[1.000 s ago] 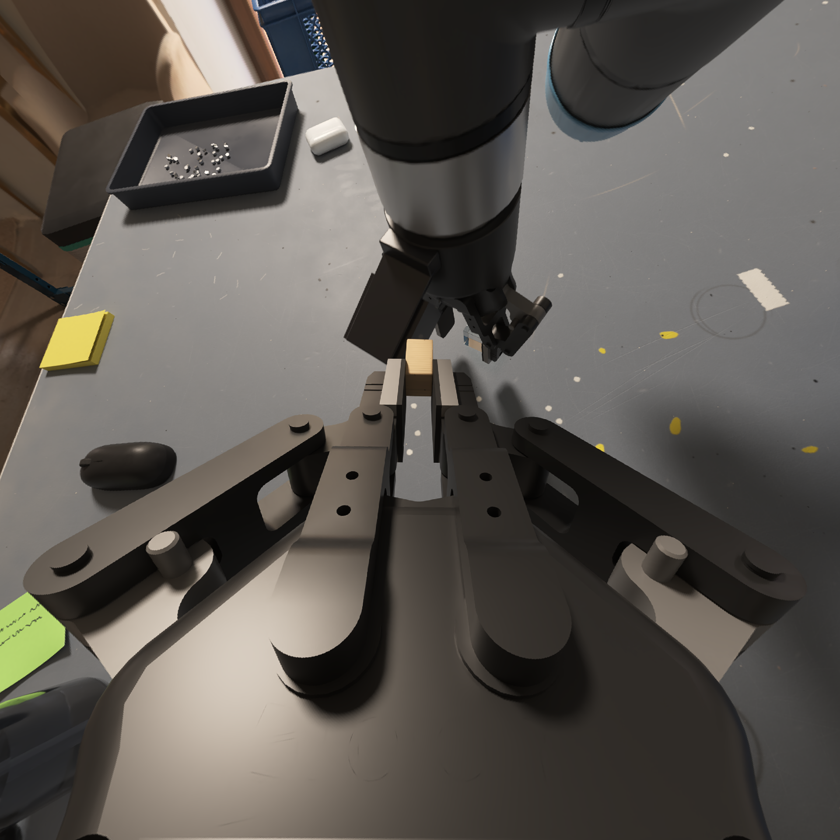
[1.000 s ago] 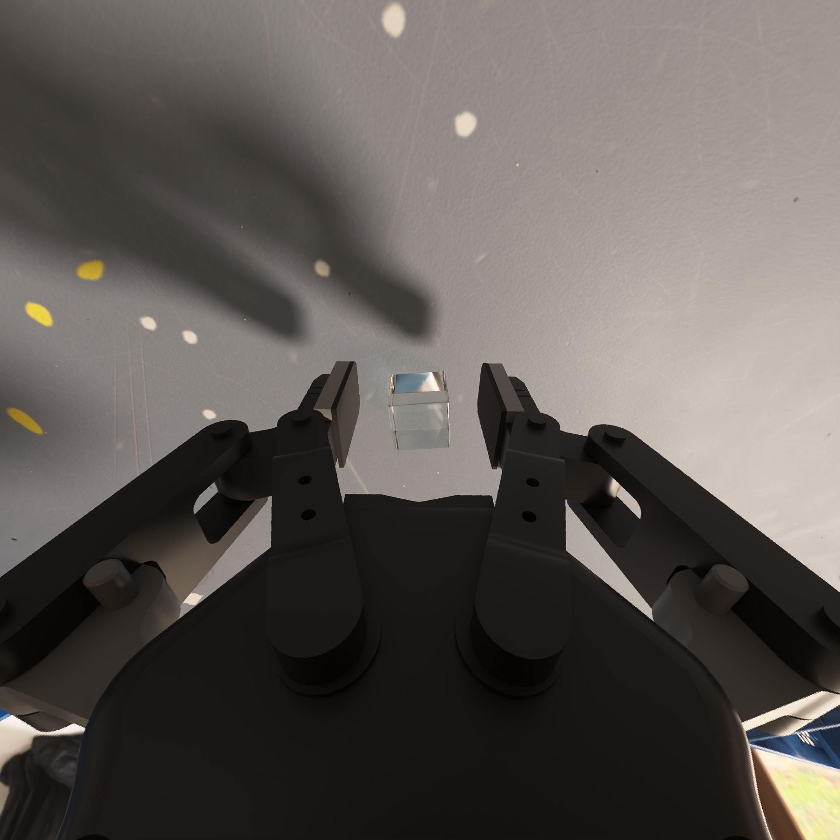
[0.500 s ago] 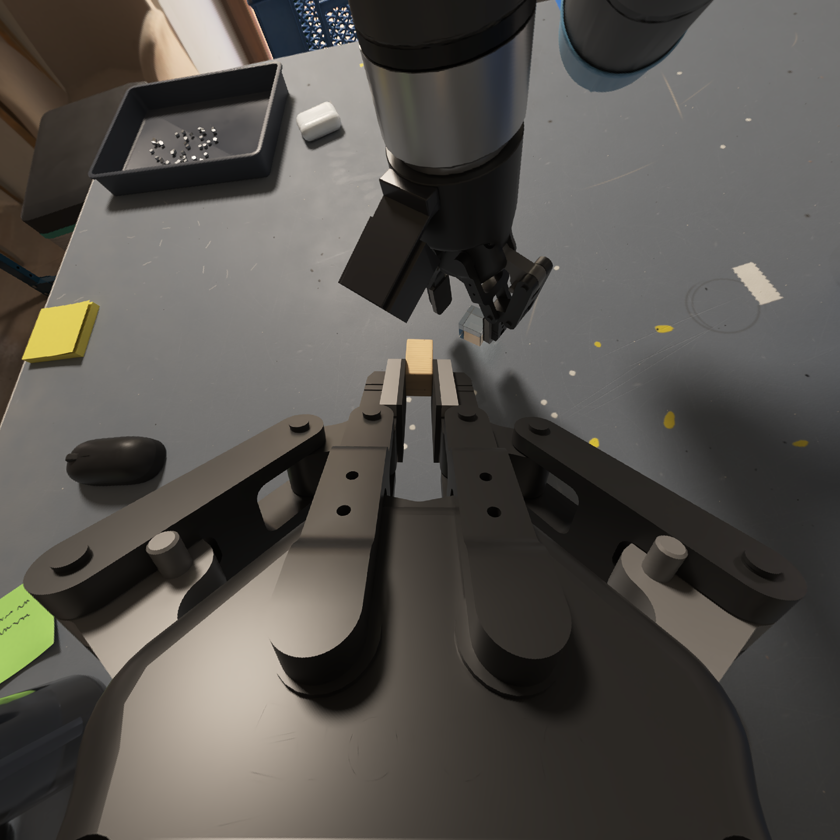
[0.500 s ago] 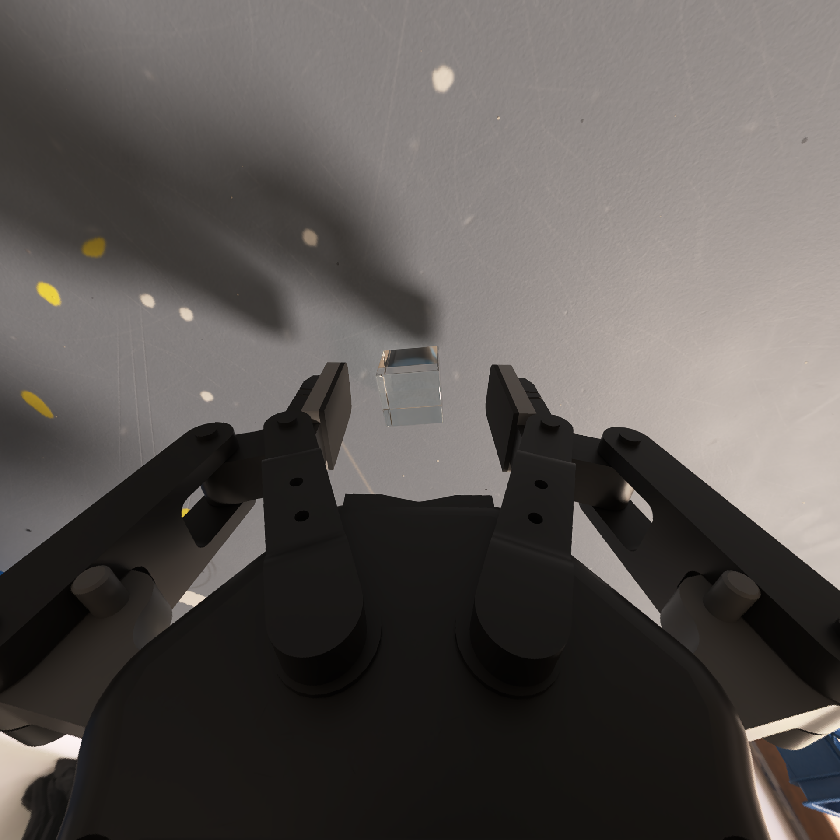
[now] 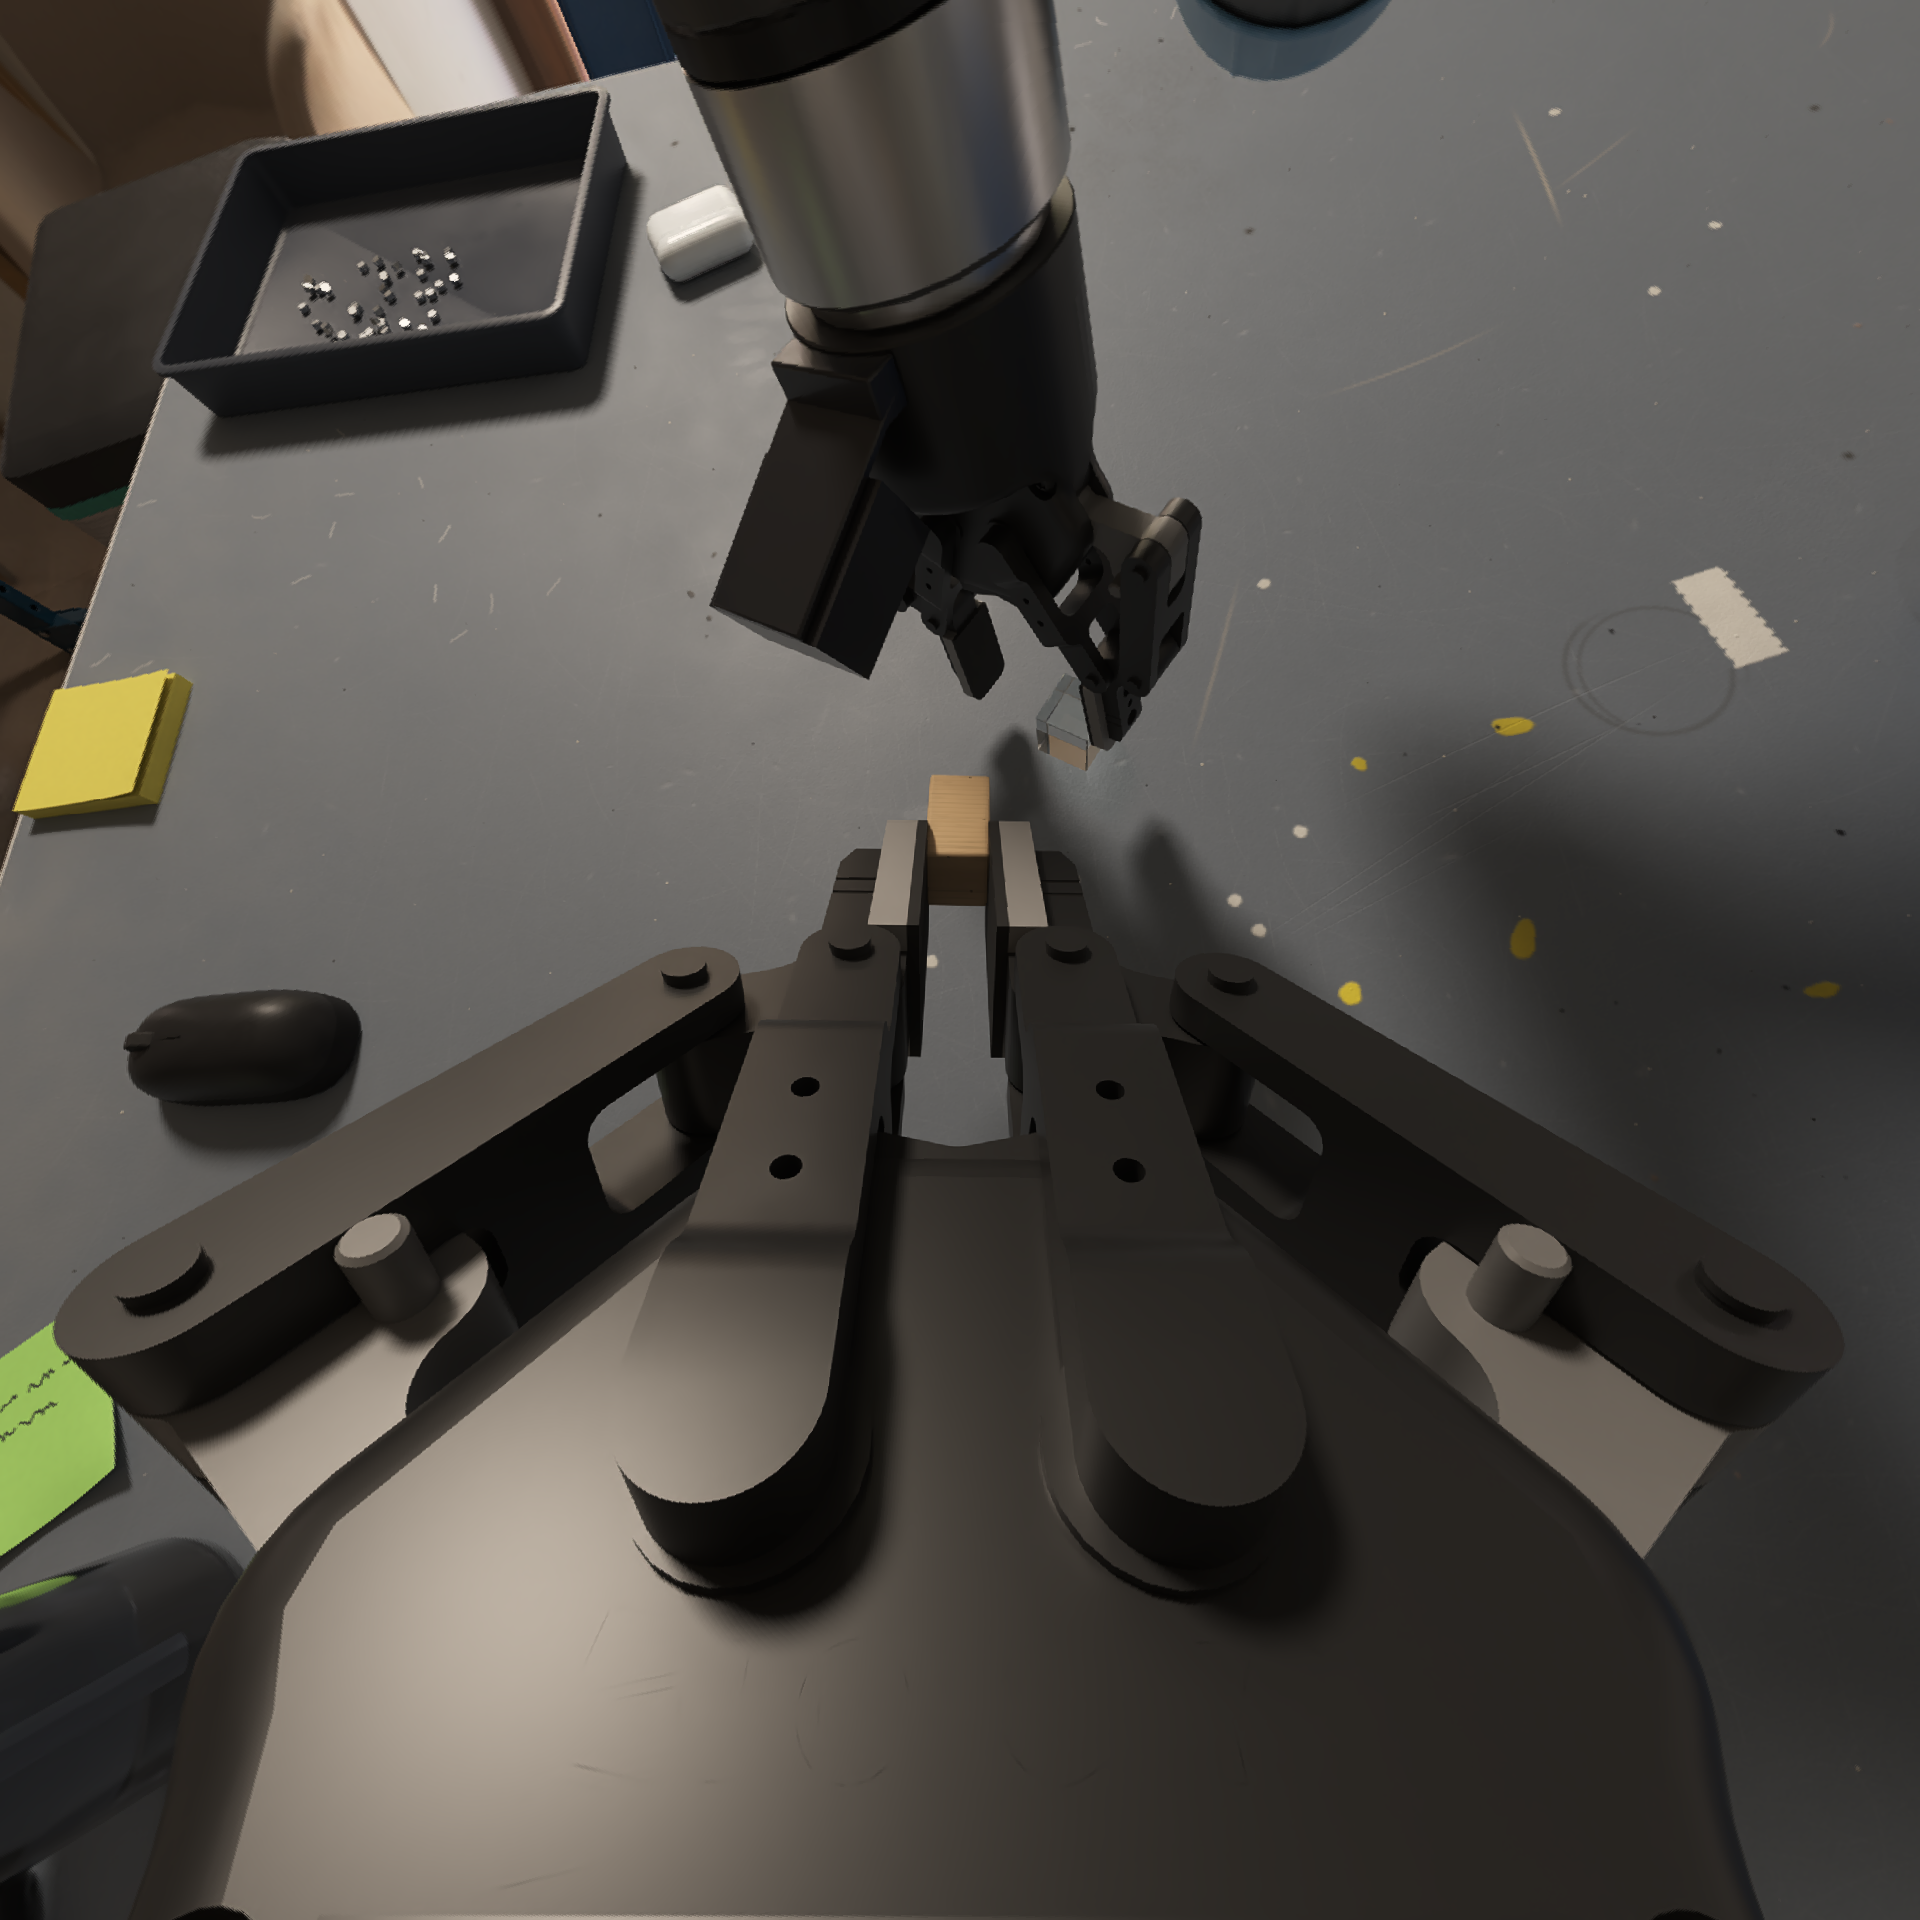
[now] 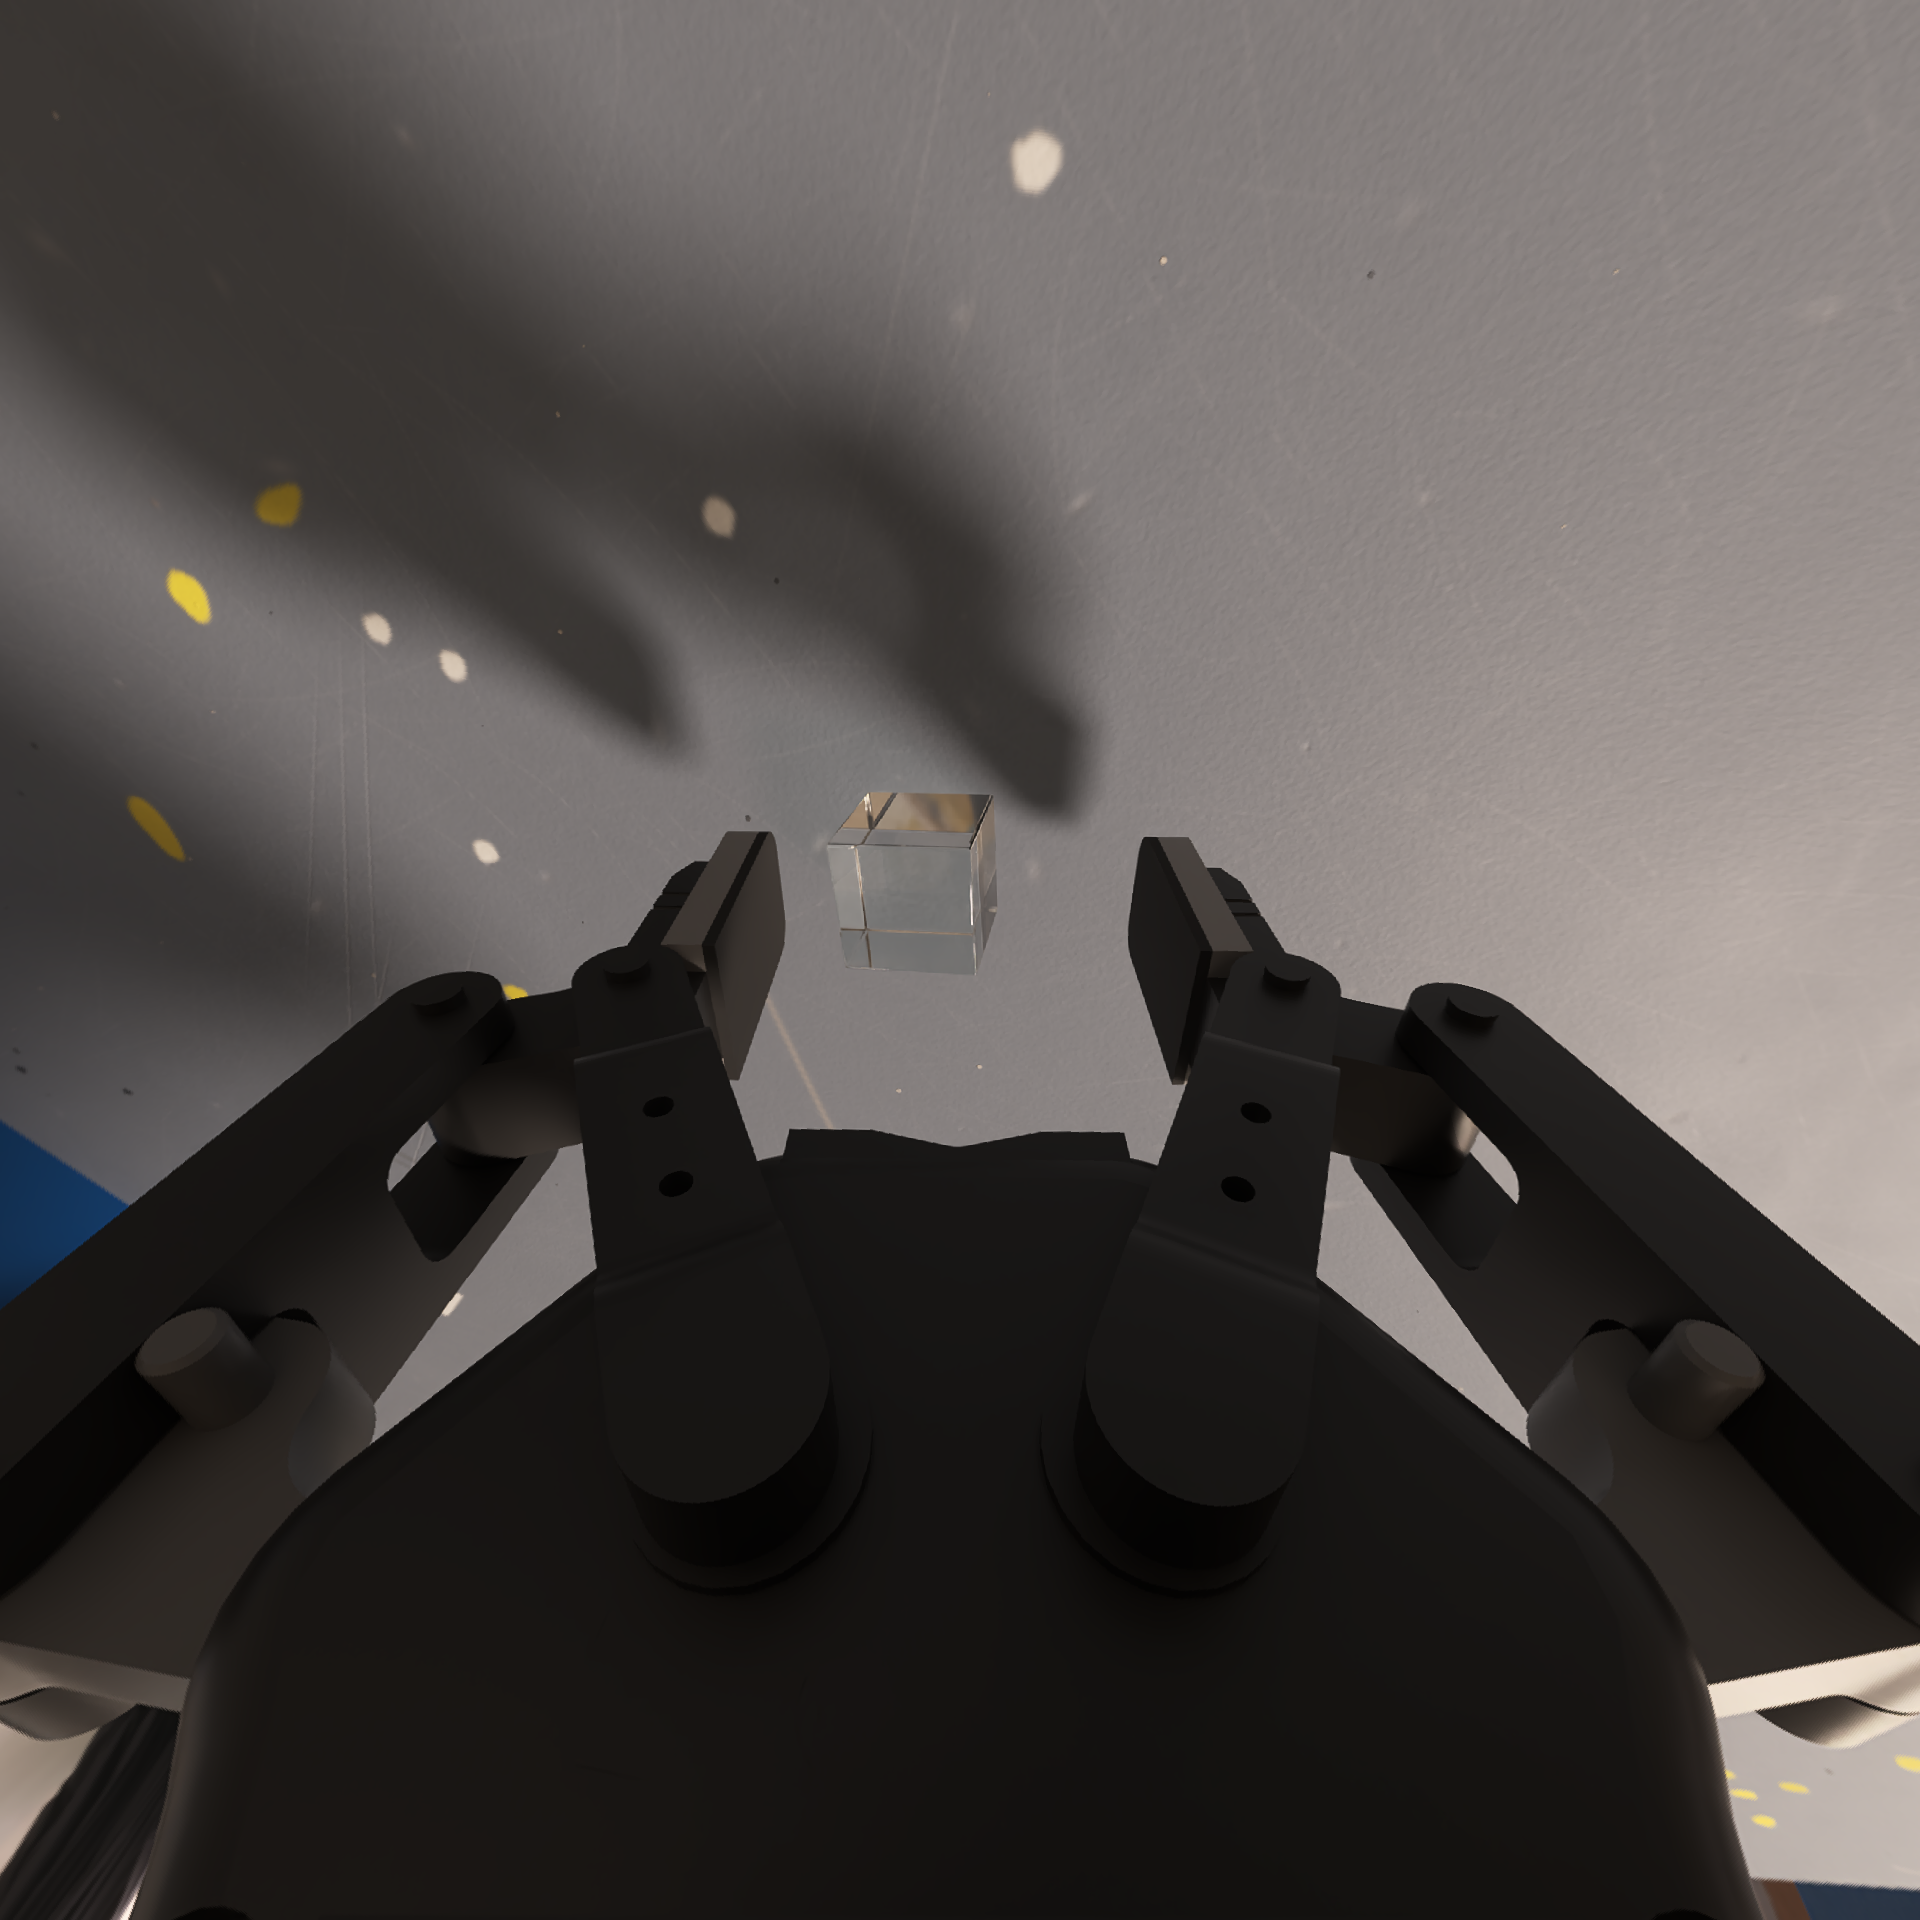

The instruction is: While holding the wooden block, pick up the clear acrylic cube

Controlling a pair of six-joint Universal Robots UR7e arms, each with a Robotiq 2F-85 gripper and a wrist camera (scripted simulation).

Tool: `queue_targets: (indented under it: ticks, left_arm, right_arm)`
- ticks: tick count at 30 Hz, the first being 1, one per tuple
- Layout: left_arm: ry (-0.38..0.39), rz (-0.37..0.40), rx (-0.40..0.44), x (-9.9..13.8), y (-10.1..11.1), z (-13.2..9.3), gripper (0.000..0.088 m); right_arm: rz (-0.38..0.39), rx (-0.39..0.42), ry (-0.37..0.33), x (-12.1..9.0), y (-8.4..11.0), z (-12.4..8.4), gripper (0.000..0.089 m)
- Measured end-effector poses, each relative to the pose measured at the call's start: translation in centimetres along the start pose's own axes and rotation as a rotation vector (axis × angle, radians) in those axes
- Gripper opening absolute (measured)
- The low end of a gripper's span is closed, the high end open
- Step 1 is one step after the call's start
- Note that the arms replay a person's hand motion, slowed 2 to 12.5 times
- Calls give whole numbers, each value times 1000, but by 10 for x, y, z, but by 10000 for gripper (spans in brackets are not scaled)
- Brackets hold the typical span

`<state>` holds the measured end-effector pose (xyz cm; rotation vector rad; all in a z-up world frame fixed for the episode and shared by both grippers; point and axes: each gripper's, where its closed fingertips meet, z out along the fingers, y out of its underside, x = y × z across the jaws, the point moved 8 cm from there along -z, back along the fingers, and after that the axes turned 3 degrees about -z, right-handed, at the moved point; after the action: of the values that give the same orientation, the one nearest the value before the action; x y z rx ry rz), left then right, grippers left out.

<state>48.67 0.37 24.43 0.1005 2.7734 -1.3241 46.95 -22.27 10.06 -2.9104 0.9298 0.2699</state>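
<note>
Clamping the wooden block (image 5: 957, 831) between its two light pads, the left gripper (image 5: 957, 868) sits closed on it at the middle of the left wrist view, the block's far end poking out past the fingertips. Above the grey worktop (image 5: 416, 623), at about 1 o'clock from the block, the right gripper (image 5: 1044, 686) points down from its silver-banded arm (image 5: 894, 177).

The clear acrylic cube (image 6: 912, 883) shows in the right wrist view between the right gripper's fingers (image 6: 743, 925), nearer the left pad than the right one. A gap shows on both sides of it, so the jaws stand spread and touch nothing. From the left wrist view the cube (image 5: 1065, 738) lies just under the tip of the far finger; whether it rests on the worktop cannot be told from either view.

Elsewhere on the worktop:
- a dark tray (image 5: 582, 270) with small metal bits inside, at 11 o'clock
- a white case (image 5: 698, 231) just beside the tray's right wall
- a yellow pad of notes (image 5: 99, 740) at 9 o'clock
- a black mouse (image 5: 244, 1044) at 8 o'clock
- a green note (image 5: 42, 1434) at the lower left edge
- a strip of pale tape (image 5: 1730, 615) at 2 o'clock, with yellow and white specks scattered nearby
</note>
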Motion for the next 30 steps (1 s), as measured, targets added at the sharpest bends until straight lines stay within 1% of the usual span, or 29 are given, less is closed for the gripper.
queue_targets:
  ticks: [6,11,15,26,30]
  left_arm:
    - [5,-3,-6,0,1,0,100]
    - [10,-6,-10,-1,1,1,100]
    - [13,-8,-15,-1,1,2,100]
    - [23,-10,-34,-1,1,6,100]
    - [22,-8,-39,-1,1,7,100]
  right_arm:
    - [-6,-15,-70,3,3,5,645]
    - [-36,-30,-65,4,4,8,654]
    - [-63,-34,-53,3,3,9,631]
    - [-105,-56,7,-3,2,11,491]
    - [-100,-51,28,-7,2,11,442]
